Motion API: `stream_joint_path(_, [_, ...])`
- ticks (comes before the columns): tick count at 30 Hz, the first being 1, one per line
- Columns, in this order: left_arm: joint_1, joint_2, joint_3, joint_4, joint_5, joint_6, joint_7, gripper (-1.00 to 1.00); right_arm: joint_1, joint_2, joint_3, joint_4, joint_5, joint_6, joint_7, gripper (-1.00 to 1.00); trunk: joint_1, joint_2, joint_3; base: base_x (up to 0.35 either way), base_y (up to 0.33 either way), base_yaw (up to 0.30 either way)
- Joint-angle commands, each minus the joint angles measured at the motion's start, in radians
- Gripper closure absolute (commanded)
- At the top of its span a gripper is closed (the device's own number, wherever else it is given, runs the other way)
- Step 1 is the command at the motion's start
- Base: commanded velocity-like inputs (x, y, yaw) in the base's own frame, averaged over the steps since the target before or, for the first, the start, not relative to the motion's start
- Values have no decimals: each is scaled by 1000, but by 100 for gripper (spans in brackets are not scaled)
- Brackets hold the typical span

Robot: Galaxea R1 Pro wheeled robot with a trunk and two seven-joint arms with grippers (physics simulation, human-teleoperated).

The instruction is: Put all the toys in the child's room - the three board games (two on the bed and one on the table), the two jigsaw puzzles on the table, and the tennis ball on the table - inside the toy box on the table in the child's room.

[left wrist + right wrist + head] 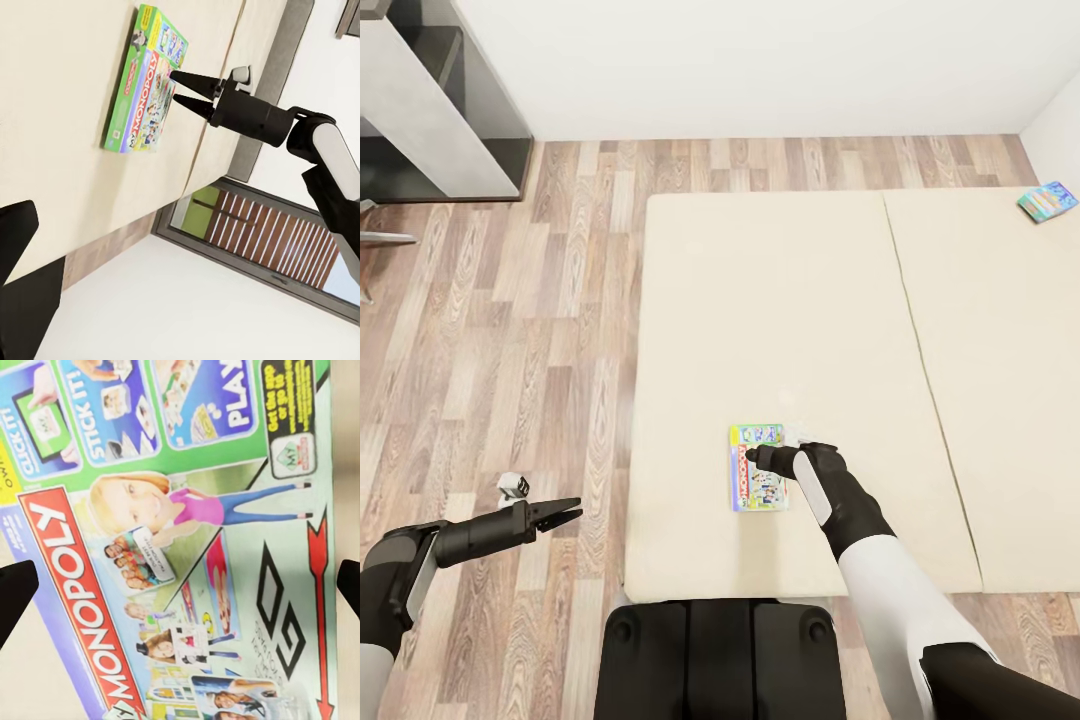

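A green Monopoly board game (758,480) is held up over the cream bed (780,300), near its front edge. My right gripper (755,455) holds the box near its middle, fingers spread wide. The right wrist view has the printed lid (187,547) between the two spread fingertips (15,592). In the left wrist view the same game (146,79) shows with the right gripper (176,86) holding it, jaws apart. A second board game (1047,200) lies at the bed's far right. My left gripper (565,515) is open over the floor, holding nothing. The toy box, jigsaw puzzles and tennis ball are out of view.
Wood-plank floor (510,350) runs left of the bed. A light and dark grey piece of furniture (440,110) stands at the far left against the white wall. A small white and black object (513,485) is part of my left wrist. My dark base (720,655) meets the bed's front edge.
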Motion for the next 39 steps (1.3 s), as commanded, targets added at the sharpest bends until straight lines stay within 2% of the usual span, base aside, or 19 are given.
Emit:
stream_joint_path(1, [0, 0, 0, 0, 0, 11, -4, -100, 0, 0, 0, -1, -11, 4, -9, -100, 1, -2, -1, 0, 70, 0])
stream_joint_path(39, [0, 0, 0, 0, -1, 11, -3, -100, 0, 0, 0, -2, -11, 4, -7, -100, 1, -2, -1, -9, 52, 0])
